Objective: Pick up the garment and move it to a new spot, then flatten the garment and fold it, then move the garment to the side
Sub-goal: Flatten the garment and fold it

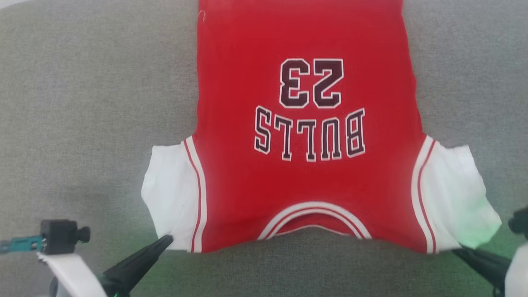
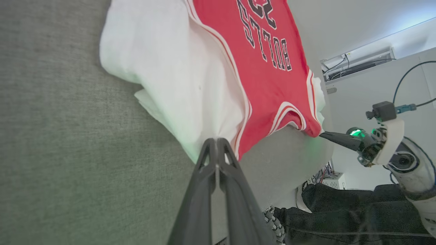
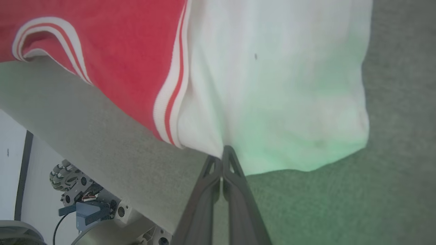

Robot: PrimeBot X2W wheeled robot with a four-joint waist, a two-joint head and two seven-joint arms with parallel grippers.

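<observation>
The garment is red with white sleeves, striped trim and black "BULLS 23" lettering. It is spread out over the grey cloth surface, collar end toward me and held up by both grippers. My left gripper is shut on the near edge of the left white sleeve, and the fabric gathers at its tips. My right gripper is shut on the near edge of the right white sleeve, pinching it at the tips. The right gripper also appears in the left wrist view, at the garment's corner.
The grey surface's near edge runs just under the garment's collar side. Below it are the robot's base and a wheel. Bare grey cloth lies to the left and right of the garment.
</observation>
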